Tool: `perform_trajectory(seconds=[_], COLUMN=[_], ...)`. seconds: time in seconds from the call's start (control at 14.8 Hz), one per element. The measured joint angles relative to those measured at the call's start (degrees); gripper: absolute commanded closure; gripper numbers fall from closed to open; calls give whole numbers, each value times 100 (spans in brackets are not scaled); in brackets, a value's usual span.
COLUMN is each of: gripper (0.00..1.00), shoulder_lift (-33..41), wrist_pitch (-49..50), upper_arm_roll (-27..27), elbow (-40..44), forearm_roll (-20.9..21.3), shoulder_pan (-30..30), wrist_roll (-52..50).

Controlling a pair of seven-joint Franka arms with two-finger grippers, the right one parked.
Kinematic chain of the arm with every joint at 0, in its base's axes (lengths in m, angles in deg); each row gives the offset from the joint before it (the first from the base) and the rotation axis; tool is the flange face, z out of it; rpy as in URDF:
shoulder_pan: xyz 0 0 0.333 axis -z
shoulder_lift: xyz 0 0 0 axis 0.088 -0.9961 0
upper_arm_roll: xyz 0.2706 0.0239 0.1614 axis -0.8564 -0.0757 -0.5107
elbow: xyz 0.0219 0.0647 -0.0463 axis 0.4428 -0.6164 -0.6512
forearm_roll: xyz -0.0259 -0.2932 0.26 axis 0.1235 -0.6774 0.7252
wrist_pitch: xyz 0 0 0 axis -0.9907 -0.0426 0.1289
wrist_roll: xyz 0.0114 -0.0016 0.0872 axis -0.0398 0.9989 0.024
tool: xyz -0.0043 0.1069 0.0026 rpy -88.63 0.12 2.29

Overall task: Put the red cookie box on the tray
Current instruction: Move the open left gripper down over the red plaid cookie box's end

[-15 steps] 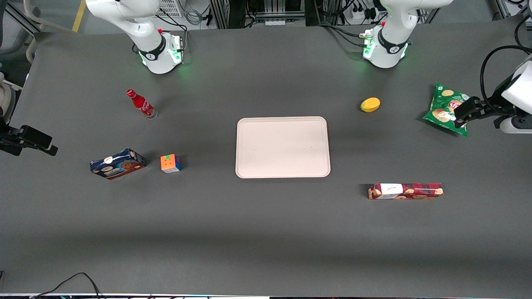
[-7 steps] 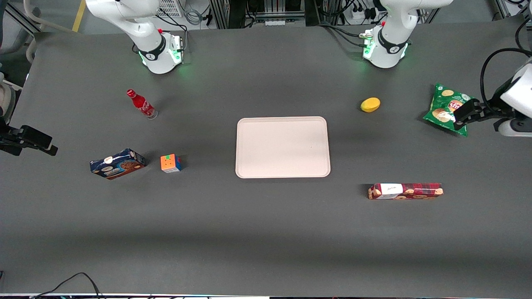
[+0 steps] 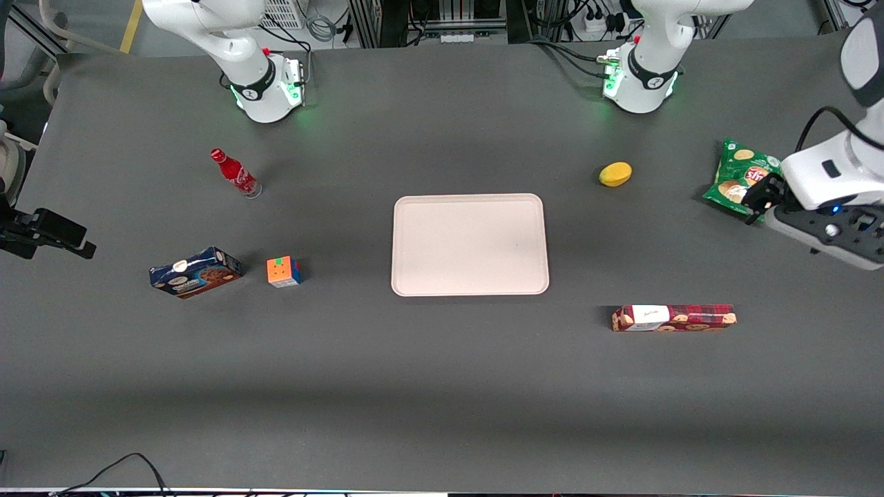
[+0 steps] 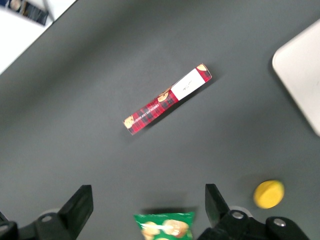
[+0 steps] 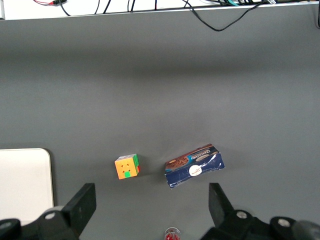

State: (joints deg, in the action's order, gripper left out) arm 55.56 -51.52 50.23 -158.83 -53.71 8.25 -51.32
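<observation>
Claw (image 4: 148, 210) of the left arm hangs above the green chip bag (image 3: 739, 181) at the working arm's end of the worktop (image 3: 442, 386), fingers (image 4: 80, 202) spread wide, holding nothing. Red cookie box (image 3: 673, 318) lies flat on the worktop, nearer the front camera than the claw and the lemon (image 3: 615, 174), well apart from both. Tray (image 3: 469, 244) sits mid-worktop, not touching the box.

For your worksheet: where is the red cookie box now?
The red cookie box lies on the table, nearer the front camera than the tray, toward the working arm's end; the open pincer hovers above the chip bag.
</observation>
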Motion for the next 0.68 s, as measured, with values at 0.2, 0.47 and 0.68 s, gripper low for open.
perform_trajectory(seconds=[0.2, 0.47, 0.68], gripper=[0, 0, 0], shoulder_lift=[-383, -995, -1348], wrist_pitch=[-241, -1510, -2588], upper_arm_roll=[-42, -74, -76], elbow=[-1, -251, -761], forearm_roll=[151, 168, 166], shoulder_pan=[-59, -316, -416], wrist_roll=[954, 2603, 3347])
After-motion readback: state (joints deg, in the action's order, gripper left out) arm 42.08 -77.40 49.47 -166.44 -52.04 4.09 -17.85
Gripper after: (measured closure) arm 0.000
